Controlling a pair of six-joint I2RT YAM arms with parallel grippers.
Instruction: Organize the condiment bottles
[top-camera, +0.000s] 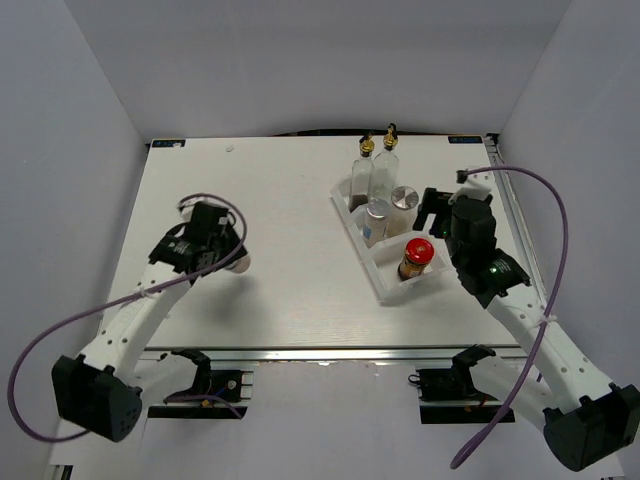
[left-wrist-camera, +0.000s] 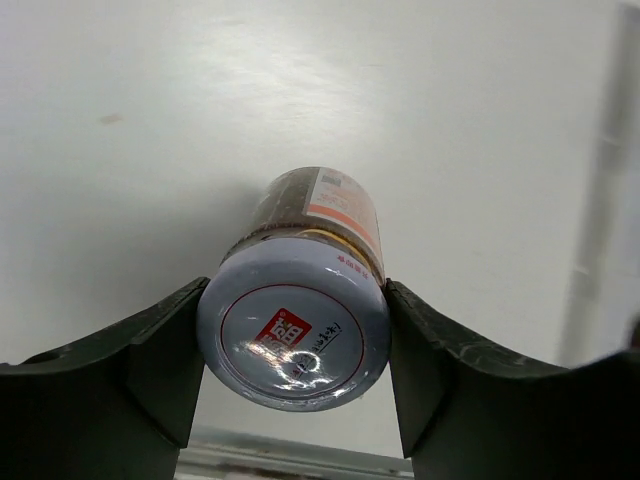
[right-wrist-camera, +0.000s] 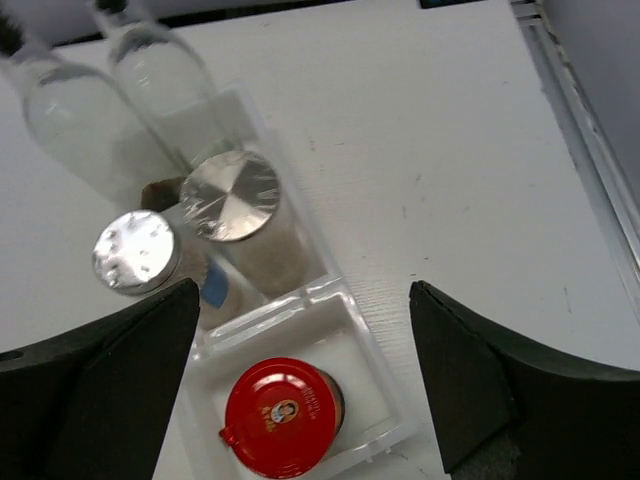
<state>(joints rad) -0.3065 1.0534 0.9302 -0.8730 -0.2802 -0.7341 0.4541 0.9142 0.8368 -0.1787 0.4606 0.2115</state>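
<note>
Condiment bottles (top-camera: 378, 215), from above: five of the six are in the white three-compartment plastic tray (top-camera: 384, 292), which sits right of centre on the white tabletop (top-camera: 290, 200). At the far end stand two tall clear glass bottles with gold spouts (top-camera: 362, 172) (top-camera: 387, 160), side by side. In the middle compartment are two white cylinders with silver lids (top-camera: 377, 213) (top-camera: 403, 197), close together. In the near compartment, alone and upright, is the brown jar with a red cap (top-camera: 417, 256). The sixth, a short brown jar with a pale round lid (top-camera: 241, 262), is well apart from the tray held above the left half of the tabletop, at the tip of the left gripper (top-camera: 230, 258). The right gripper (top-camera: 436, 212) hangs just beside the tray's right wall, level with the cylinders.

Over to the left wrist: the pale-lidded jar fills the middle, lid toward the camera. Both black fingers (left-wrist-camera: 150, 370) press against the lid's rim, one on each side, so the jaws are clamped on it. An orange-and-white label shows on its side. Its base is clear of the tabletop.

Right wrist: the jaws are spread wide, with nothing between them. Below lies the tray, the red cap nearest, the two silver lids behind it, and the glass bottles beyond, blurred at the top edge.
</note>
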